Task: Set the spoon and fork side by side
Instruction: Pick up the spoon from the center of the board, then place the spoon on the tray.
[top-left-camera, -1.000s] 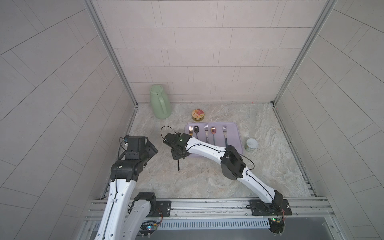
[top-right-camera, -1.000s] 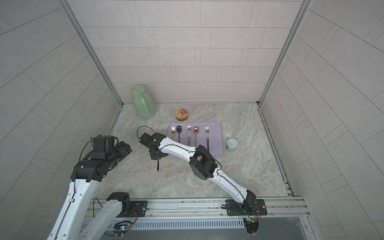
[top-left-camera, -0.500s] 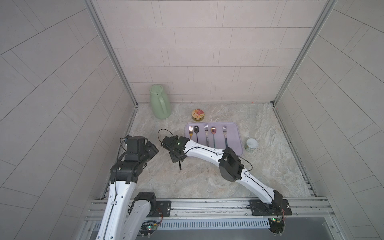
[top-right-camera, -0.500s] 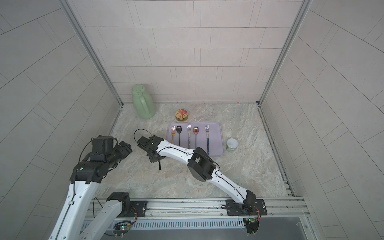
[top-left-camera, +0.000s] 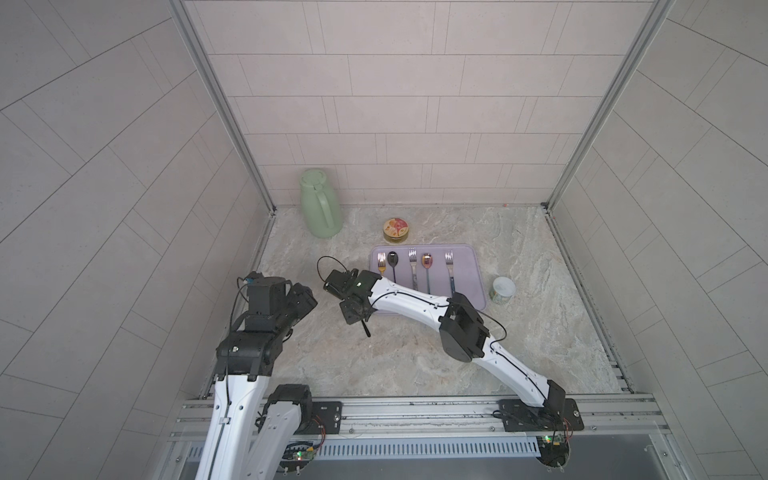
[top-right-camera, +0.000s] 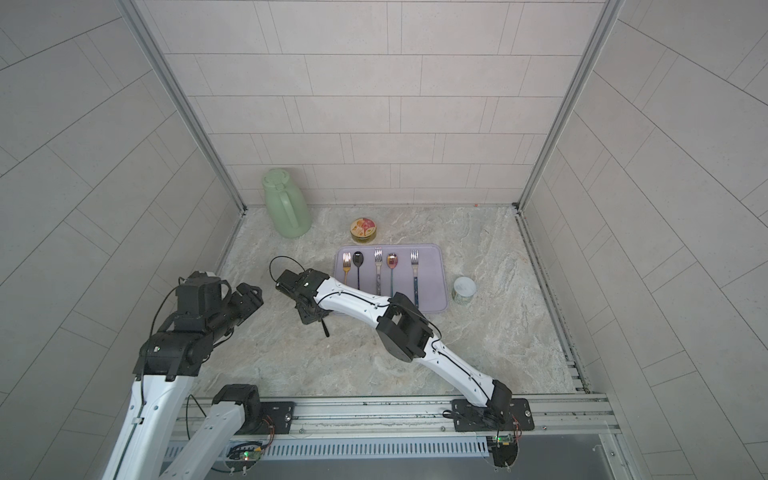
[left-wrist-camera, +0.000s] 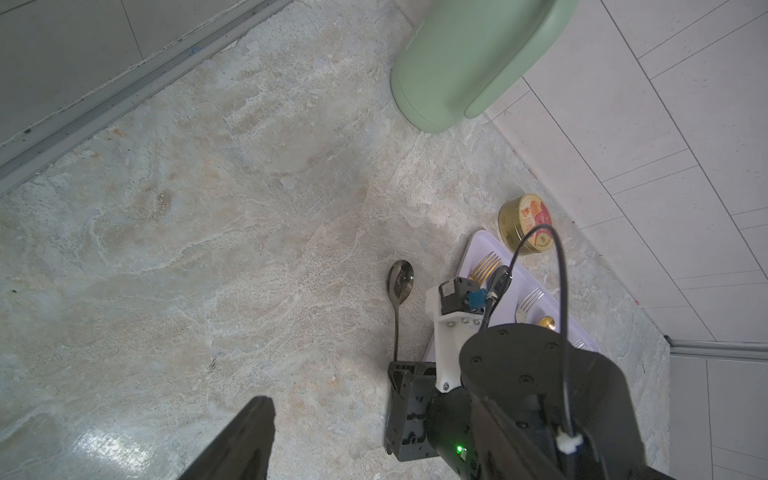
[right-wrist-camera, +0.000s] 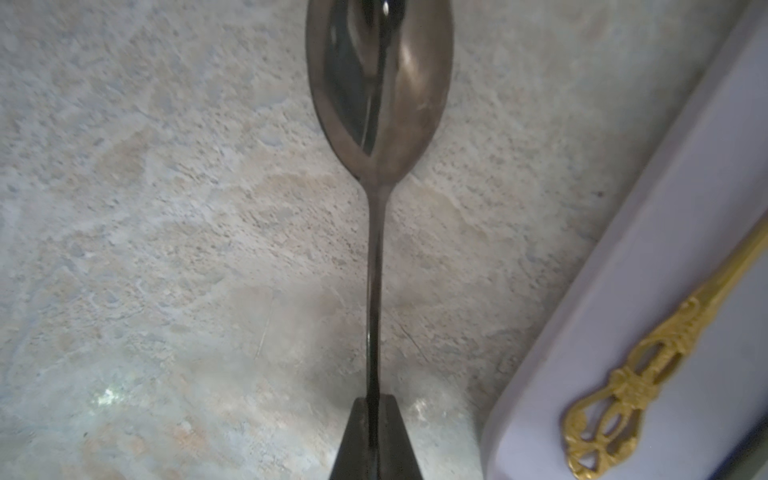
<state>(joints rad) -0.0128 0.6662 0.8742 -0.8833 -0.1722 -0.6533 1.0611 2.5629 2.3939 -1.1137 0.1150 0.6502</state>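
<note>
My right gripper (right-wrist-camera: 374, 415) is shut on the thin handle of a dark spoon (right-wrist-camera: 378, 75). The spoon lies low along the marble counter, just left of the lilac tray (top-left-camera: 467, 266). Its bowl (left-wrist-camera: 400, 279) points toward the back wall and its handle end (top-left-camera: 366, 328) sticks out behind the gripper (top-left-camera: 353, 307). A gold fork (top-left-camera: 381, 264) is the nearest piece on the tray, and its ornate handle (right-wrist-camera: 623, 395) shows in the right wrist view. My left gripper (top-left-camera: 301, 297) hovers open and empty to the left, with both fingers (left-wrist-camera: 245, 440) in view.
The tray also carries a black spoon (top-left-camera: 392, 261), a silver fork (top-left-camera: 412, 262), a rose-gold spoon (top-left-camera: 427, 262) and another fork (top-left-camera: 449, 262). A green jug (top-left-camera: 321, 205) and a round tin (top-left-camera: 396, 230) stand at the back. A white cup (top-left-camera: 503, 289) sits right of the tray.
The right gripper's jaws have closed onto the spoon's handle, and the wrist has shifted slightly left. The left arm has drawn back slightly.
</note>
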